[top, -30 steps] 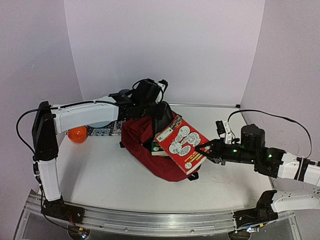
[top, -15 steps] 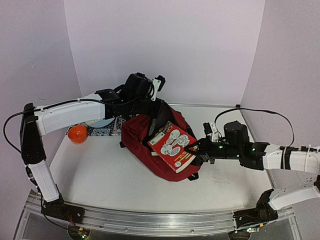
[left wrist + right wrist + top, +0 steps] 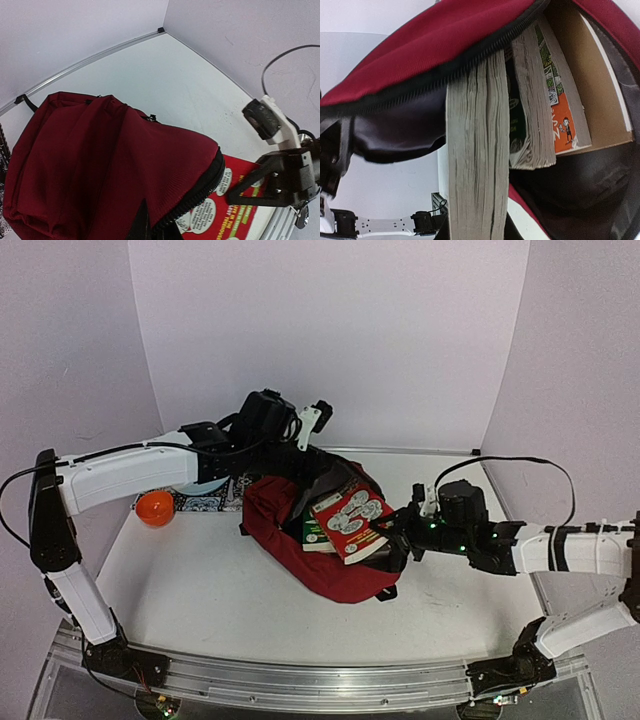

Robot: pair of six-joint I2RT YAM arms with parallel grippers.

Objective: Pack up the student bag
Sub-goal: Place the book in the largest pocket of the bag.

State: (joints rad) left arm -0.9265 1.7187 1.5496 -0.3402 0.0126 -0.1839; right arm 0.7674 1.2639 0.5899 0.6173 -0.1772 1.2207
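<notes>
A robotics lab cell: plain lavender panels point(image 3: 330, 330) box in a white table point(image 3: 200, 590), with a left arm point(image 3: 120, 475) and a right arm point(image 3: 590, 550) bolted to an aluminium rail point(image 3: 300, 682) at its near edge.

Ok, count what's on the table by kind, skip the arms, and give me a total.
Bags: 1, the dark red student bag.
Books: 3, a red book half inside the bag, a green book beneath it, a green-and-orange book in the bag.
Bowls: 1, an orange bowl.
Cloths: 1, a patterned cloth.
Plates: 1, a light blue plate.
Total: 7. A brown board deeper in the bag may be a fourth book; I cannot tell.
</notes>
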